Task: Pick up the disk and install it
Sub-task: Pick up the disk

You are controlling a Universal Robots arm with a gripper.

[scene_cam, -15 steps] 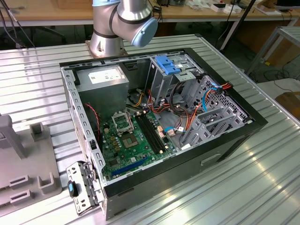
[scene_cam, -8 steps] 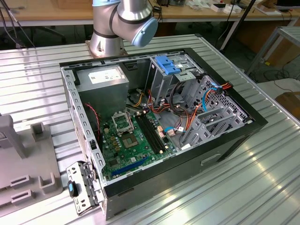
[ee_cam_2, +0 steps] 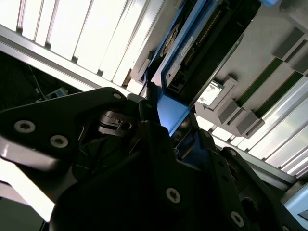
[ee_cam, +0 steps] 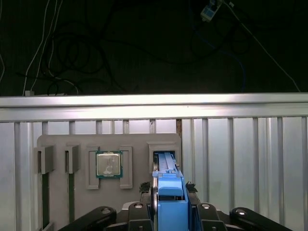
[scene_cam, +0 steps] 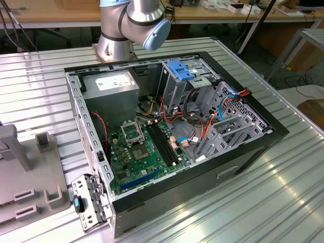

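Note:
The disk [ee_cam: 169,202] stands edge-on with its blue side rail facing the first wrist view. My gripper [ee_cam: 169,185] is shut on the disk, one black finger pressed against each side. The disk's far end reaches into an upright slot [ee_cam: 163,160] of the grey fixture tray [ee_cam: 134,144]; I cannot tell whether it still rests there. In the second wrist view the disk [ee_cam_2: 202,43] shows its grey metal edge and connector row, running away from the gripper [ee_cam_2: 171,120]. The open computer case [scene_cam: 172,126] lies on the metal table in the exterior view.
The tray also holds a processor chip [ee_cam: 109,164] and two memory sticks [ee_cam: 44,192]. Inside the case are a blue-topped drive cage [scene_cam: 179,71], a grey power supply [scene_cam: 111,83], a motherboard [scene_cam: 142,147] and loose cables. The arm's base [scene_cam: 131,25] stands behind the case.

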